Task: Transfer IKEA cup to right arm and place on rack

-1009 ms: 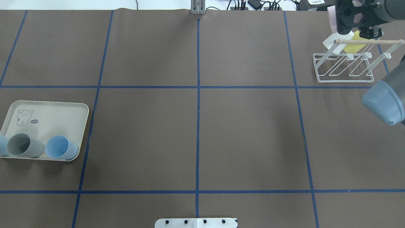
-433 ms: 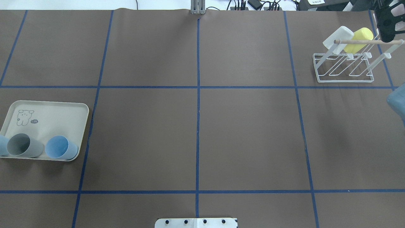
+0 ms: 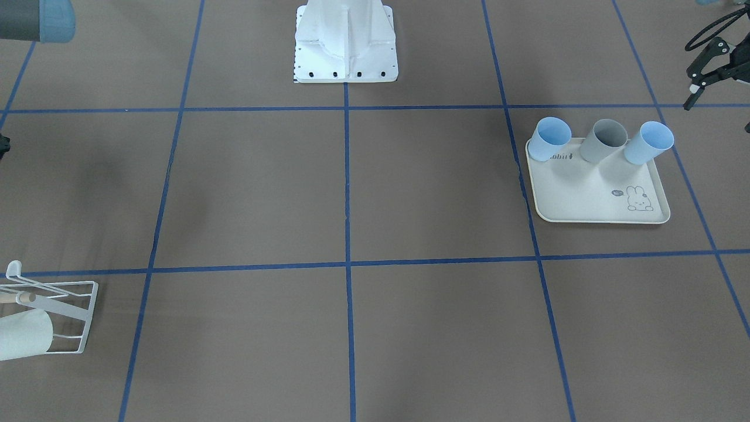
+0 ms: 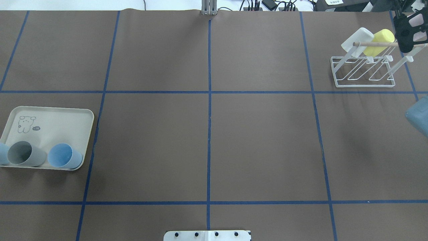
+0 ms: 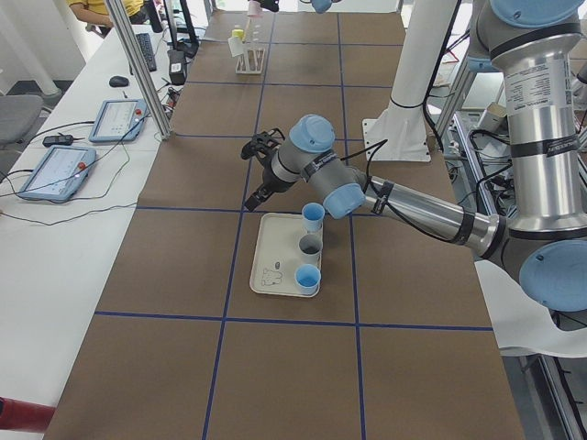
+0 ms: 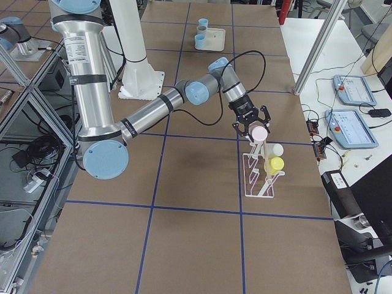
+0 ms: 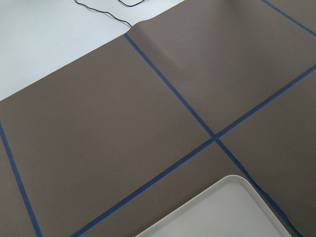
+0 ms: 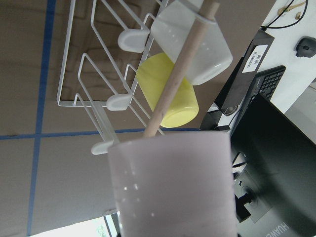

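Observation:
My right gripper hangs over the right end of the rack, shut on a pale pink IKEA cup. That cup fills the lower right wrist view, next to the wooden dowel and the third prong. A white cup and a yellow cup sit on the rack's prongs. My left gripper hovers open and holds nothing, just beyond the cream tray. On the tray stand two blue cups and a grey cup.
The white robot base stands at the table's middle edge. Blue tape lines divide the brown mat. The right arm's elbow juts in at the overhead view's right edge. Monitors and a keyboard sit on the desk behind the rack.
My right gripper has moved right along the dowel with the pink cup, from over the white and yellow cups to the rack's right end. The tray cups have not moved.

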Tool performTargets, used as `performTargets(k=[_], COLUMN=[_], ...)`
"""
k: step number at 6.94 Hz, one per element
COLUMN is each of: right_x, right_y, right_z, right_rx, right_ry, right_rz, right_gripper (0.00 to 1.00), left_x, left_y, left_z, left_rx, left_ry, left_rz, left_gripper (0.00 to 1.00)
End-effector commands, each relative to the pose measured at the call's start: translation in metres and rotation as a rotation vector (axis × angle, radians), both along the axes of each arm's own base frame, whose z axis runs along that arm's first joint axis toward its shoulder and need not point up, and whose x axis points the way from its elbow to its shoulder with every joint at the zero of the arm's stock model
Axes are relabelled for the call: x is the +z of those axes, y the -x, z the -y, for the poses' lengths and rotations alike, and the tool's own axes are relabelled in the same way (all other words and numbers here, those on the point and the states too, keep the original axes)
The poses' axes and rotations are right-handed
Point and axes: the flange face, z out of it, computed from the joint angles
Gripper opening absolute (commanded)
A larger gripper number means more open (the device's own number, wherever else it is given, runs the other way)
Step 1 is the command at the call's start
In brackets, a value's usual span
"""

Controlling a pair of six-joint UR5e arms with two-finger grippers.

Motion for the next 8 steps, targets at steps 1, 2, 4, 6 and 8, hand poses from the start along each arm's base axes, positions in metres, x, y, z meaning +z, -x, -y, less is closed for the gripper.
performTargets(k=[1, 2, 4, 6, 8], right_x=[0.022, 0.029, 0.044, 0.065, 0.067], right_y=[0.004, 0.019, 0.049, 0.054, 0.057], right_z=[-0.01, -0.011, -0.011, -0.003, 0.0], right_rx=[0.017, 0.025, 0.047, 0.061, 0.063], right_ry=[0.005, -0.002, -0.012, -0.026, -0.029], right_rz=[-0.073, -0.093, -0.126, -0.166, -0.166], right_gripper=[0.0, 0.0, 0.0, 0.0, 0.0], left_x=[-0.002, -0.002, -0.002, 0.0, 0.0], left_y=[0.0, 0.0, 0.0, 0.0, 0.0], left_z=[0.0, 0.0, 0.0, 0.001, 0.0], left_rx=[-0.002, -0.003, -0.003, -0.003, -0.003], left_ry=[0.002, 0.002, 0.002, 0.005, 0.005], left_rz=[-0.005, -0.004, -0.004, -0.004, -0.004], left_gripper=[1.0, 1.0, 1.0, 1.0, 1.0])
